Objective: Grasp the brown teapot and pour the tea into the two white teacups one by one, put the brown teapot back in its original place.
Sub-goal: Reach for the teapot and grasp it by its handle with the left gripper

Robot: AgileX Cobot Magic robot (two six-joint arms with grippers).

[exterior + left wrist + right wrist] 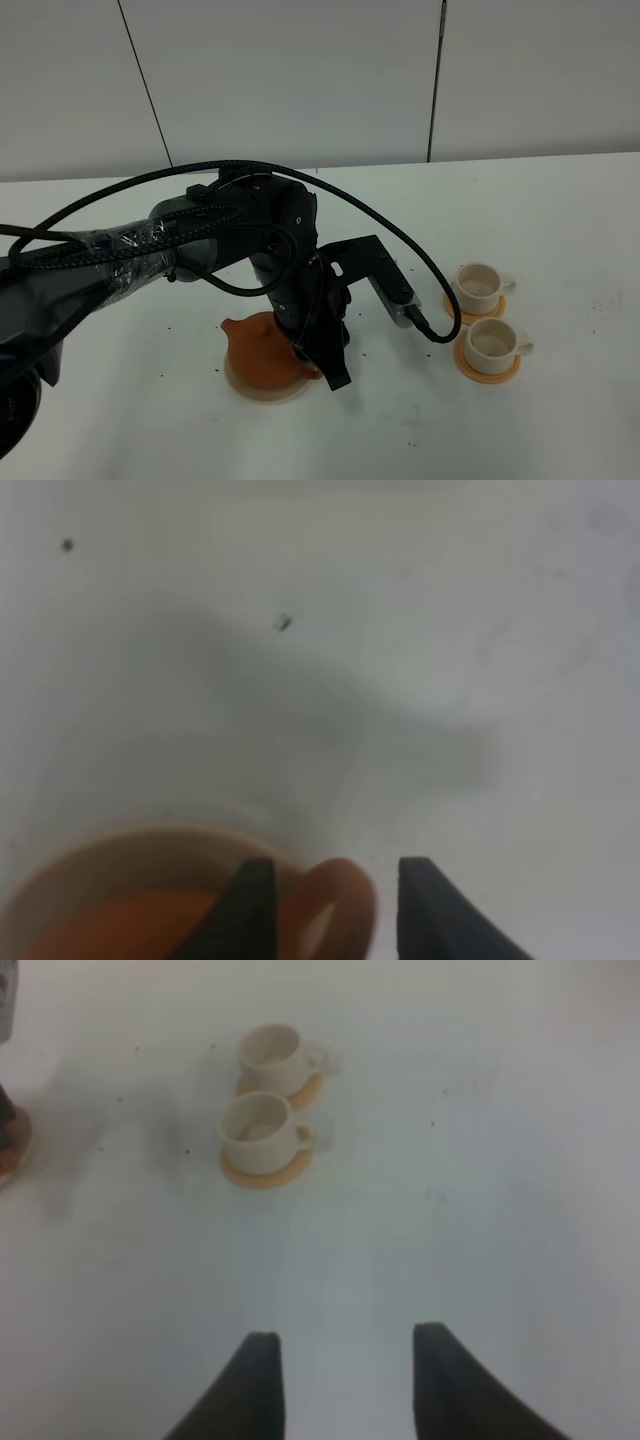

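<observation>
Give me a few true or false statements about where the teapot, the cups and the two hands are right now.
1. The brown teapot sits on the pale trivet. True.
2. The two white teacups stand on the bare table. False: each stands on an orange coaster.
3. The left hand has its fingers on either side of the teapot's handle. True.
4. The right hand holds a teacup. False: it is open, with nothing between its fingers.

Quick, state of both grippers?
Left gripper: open, jaws astride the loop handle of the round terracotta clay teapot, not clamped.
Right gripper: open, holding nothing.
</observation>
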